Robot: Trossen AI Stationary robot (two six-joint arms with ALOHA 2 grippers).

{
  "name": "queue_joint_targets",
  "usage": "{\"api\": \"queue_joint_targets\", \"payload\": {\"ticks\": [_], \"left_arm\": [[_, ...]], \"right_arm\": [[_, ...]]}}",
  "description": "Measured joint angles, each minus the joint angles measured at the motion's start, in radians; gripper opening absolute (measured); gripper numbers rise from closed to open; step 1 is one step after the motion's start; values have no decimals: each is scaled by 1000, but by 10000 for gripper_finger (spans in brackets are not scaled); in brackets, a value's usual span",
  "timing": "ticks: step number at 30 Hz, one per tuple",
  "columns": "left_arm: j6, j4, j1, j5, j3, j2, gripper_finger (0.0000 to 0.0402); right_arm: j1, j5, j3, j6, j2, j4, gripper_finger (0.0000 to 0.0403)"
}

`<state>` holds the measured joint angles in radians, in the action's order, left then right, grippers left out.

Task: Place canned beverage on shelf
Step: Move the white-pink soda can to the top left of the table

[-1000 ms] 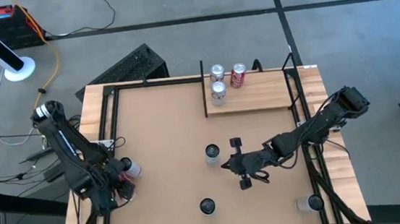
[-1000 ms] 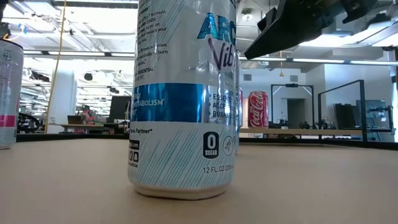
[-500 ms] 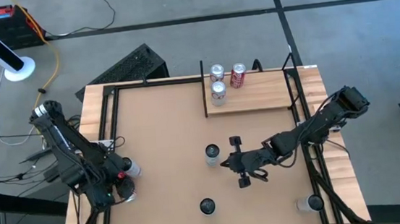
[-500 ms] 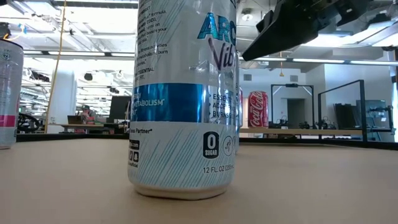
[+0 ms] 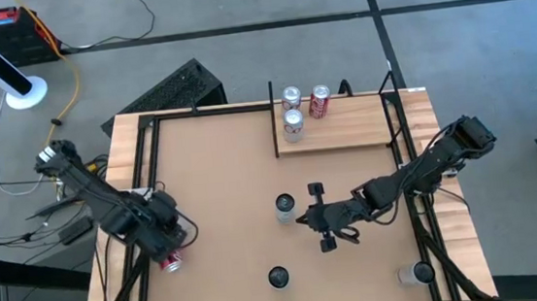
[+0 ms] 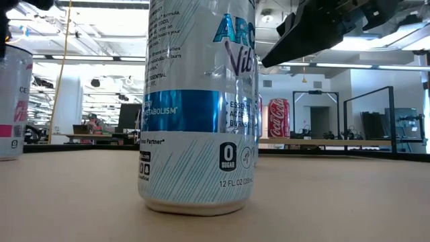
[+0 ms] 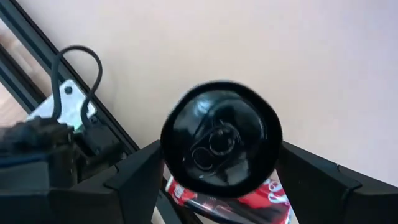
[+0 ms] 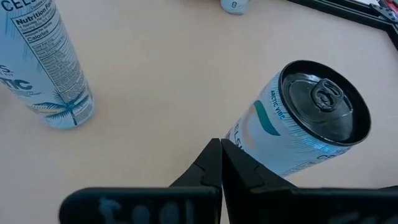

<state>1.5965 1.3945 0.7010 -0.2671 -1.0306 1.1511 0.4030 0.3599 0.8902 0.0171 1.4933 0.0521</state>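
My left gripper [image 5: 168,255] at the table's left edge is part open around a black-topped can with a red and white label [image 7: 221,137]; the can also shows in the low view [image 6: 13,101]. My right gripper [image 5: 306,221] is shut and holds nothing. It stands mid-table, close beside an upright white Celsius can [image 5: 284,206], also seen in the right wrist view [image 8: 305,124]; I cannot tell whether it touches that can. The light-wood shelf [image 5: 345,132] at the far right carries three cans [image 5: 290,97] standing on their bases. My left gripper has the can between its two fingers [image 7: 317,183], one on each side of the body just below the top rim [image 7: 273,194]. The fingers come from above, pointing down. The can is upright, and in the low view its base [image 6: 10,156] is at table level.
A large Arctic Vibe can [image 5: 278,277] stands near the front edge and fills the low view [image 6: 198,107]. Another can [image 5: 416,274] stands at the near right corner. Black frame rails [image 5: 148,161] run along the table's sides. Bare tabletop lies between the mid-table cans and the shelf.
My left arm has swung and its gripper has turned, moving a little up and toward the table's far edge, to the can. In the low view the can has shifted right and shows another face. My right gripper has kept still.
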Motion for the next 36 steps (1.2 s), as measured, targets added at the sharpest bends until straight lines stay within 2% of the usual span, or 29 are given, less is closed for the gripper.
{"api": "queue_joint_targets", "payload": {"ticks": [13, 20, 24, 30, 36], "left_arm": [[-155, -2, -144, 27, 0, 0, 280], [-177, -1, -185, 27, -2, -1, 235], [-203, 2, -202, 19, -4, -1, 231], [-270, 57, -267, -81, -64, 0, 237], [-421, 77, -421, -157, -92, -14, 235]], "right_arm": [[0, -3, 0, -15, 0, 0, 24], [0, -6, 0, -18, 0, 0, 24], [0, -6, 0, -18, 0, 0, 24], [0, -22, 0, -19, 0, 0, 24], [0, -22, 0, -19, 0, -1, 24]]}}
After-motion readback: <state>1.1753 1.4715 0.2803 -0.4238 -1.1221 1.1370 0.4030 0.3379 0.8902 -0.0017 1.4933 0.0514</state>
